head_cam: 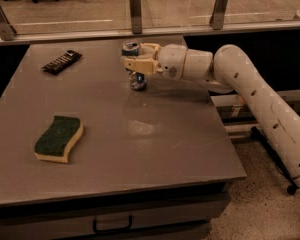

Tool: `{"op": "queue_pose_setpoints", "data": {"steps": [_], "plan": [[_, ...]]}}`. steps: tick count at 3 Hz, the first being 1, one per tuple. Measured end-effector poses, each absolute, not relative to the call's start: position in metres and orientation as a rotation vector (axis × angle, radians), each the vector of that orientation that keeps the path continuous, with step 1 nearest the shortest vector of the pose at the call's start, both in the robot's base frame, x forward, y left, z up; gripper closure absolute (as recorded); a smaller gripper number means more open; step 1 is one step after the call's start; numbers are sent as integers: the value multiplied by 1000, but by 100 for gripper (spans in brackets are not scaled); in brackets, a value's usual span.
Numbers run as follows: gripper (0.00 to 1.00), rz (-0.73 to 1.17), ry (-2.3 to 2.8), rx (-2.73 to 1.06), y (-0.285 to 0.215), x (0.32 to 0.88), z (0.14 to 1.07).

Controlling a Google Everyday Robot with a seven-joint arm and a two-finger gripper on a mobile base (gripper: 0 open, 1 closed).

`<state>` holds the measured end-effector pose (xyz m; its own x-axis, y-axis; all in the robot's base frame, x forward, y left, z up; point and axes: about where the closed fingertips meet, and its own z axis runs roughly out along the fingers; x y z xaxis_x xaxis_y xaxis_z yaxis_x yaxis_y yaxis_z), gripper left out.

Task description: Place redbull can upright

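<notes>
Grey table (165, 134) before a glass partition. Upper centre of frame: gripper (134, 58) reaching in from the right on a white arm, opening around the redbull can (138, 81), roughly upright, base low against the tabletop. Lower left, a green-topped sponge (58, 138); upper left, a black ribbed bar (62, 61), both well apart from the can.

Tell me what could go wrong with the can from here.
1. The can looks slightly tilted in the gripper; released like that, it may topple.
2. The fingers are opening around its middle, so pulling back could drag it over.
3. It stands near the far edge of the table; a fallen can might roll off.
</notes>
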<state>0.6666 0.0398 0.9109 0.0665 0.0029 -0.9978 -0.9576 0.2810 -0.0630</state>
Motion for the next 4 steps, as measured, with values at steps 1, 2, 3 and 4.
{"op": "queue_pose_setpoints", "data": {"steps": [1,2,3,4], "plan": [[17,968,1278,-1003,37,666,909],[0,944,1300,-1013,30,664,910],[0,882,1336,-1024,16,660,915],[0,796,1387,-1028,-8,655,925]]}}
